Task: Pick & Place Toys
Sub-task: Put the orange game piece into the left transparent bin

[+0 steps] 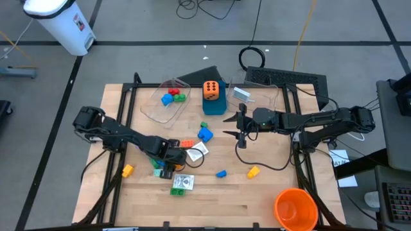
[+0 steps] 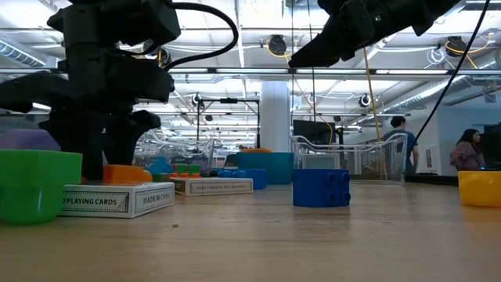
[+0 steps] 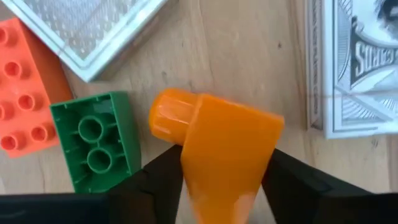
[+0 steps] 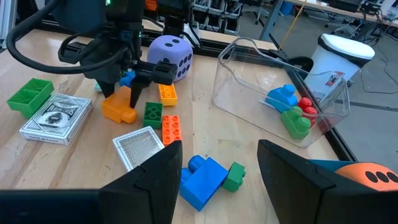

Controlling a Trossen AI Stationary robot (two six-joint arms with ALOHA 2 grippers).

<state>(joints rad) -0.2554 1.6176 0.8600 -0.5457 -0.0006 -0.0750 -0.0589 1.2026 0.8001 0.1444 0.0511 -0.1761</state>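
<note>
Nearest the front edge you had a card box [image 1: 182, 183] with a green brick [image 1: 177, 191] right by it, plus a yellow brick [image 1: 126, 171] off to the left. On the right sat the big orange cup [image 1: 295, 208], with another yellow brick [image 1: 253, 172] and a small blue brick [image 1: 221, 173] near mid-table.

Your left gripper [image 3: 211, 186] was down among the clutter, fingers either side of an orange piece [image 3: 221, 149] and partly closed on it, piece touching the table. A green brick [image 3: 96, 140] and an orange brick [image 3: 25, 81] lay just beside it, with a purple die [image 4: 172, 57] close behind.

Your right gripper [image 1: 239, 135] hovered above a bigger blue brick [image 1: 205, 133], fingers apart, holding nothing.

Farthest back, the orange die [image 1: 210, 90] sat on the blue box [image 1: 215, 106], and a clear tub [image 1: 154, 106] held blue, red and green toys [image 1: 172, 97].
</note>
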